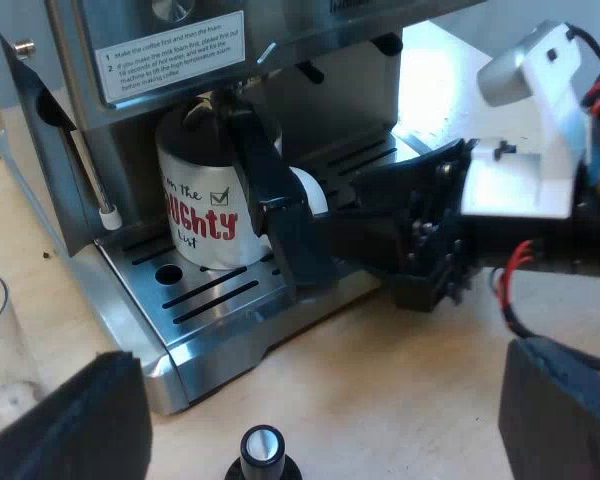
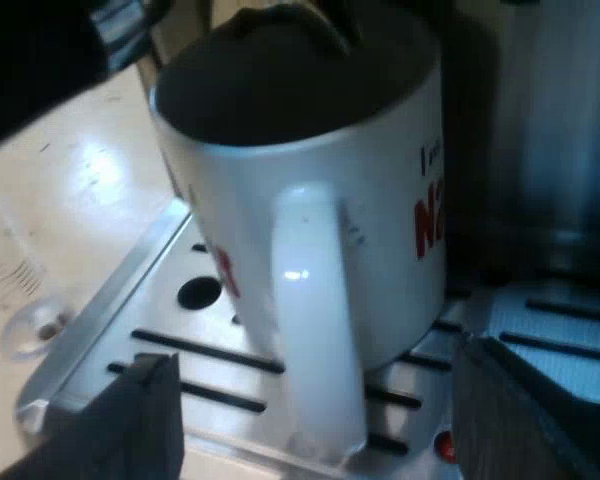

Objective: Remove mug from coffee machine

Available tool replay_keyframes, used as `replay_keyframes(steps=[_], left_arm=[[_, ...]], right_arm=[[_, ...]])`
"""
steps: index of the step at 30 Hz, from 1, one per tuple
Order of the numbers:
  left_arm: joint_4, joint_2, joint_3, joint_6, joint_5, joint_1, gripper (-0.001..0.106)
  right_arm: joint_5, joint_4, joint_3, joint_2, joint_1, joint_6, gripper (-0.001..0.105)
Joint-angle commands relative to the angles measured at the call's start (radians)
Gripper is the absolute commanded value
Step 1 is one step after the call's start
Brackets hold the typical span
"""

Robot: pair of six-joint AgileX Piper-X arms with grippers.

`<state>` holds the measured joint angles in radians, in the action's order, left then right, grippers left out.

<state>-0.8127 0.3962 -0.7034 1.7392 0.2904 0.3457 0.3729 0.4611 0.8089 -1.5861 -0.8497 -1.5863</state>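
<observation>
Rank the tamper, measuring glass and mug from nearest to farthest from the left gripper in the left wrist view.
1. Tamper, between the left gripper's fingers.
2. Measuring glass, beside one finger.
3. Mug, on the drip tray.

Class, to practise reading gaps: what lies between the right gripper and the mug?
Nothing: in the right wrist view the right gripper straddles the handle of the mug.

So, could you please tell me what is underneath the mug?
The mug stands on the slotted metal drip tray; a round hole in the tray shows beside it. The tray directly beneath its base is covered, so anything there cannot be seen.
</observation>
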Motion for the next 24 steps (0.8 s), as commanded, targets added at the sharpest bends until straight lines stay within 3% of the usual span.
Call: replay_keyframes(steps=[1,6,24], left_arm=[[0.003,-0.001,-0.008,0.000,0.007,0.004,0.073],[0.003,-0.001,-0.008,0.000,0.007,0.004,0.073],[0.003,-0.001,-0.008,0.000,0.007,0.004,0.073]], right_arm=[[0.012,0.097,0.001,-0.034,-0.003,-0.064,0.059],[0.012,0.207,0.001,-0.093,-0.001,-0.119,0.059],[-0.040,0.261,0.018,-0.146,0.063,-0.122,0.059]])
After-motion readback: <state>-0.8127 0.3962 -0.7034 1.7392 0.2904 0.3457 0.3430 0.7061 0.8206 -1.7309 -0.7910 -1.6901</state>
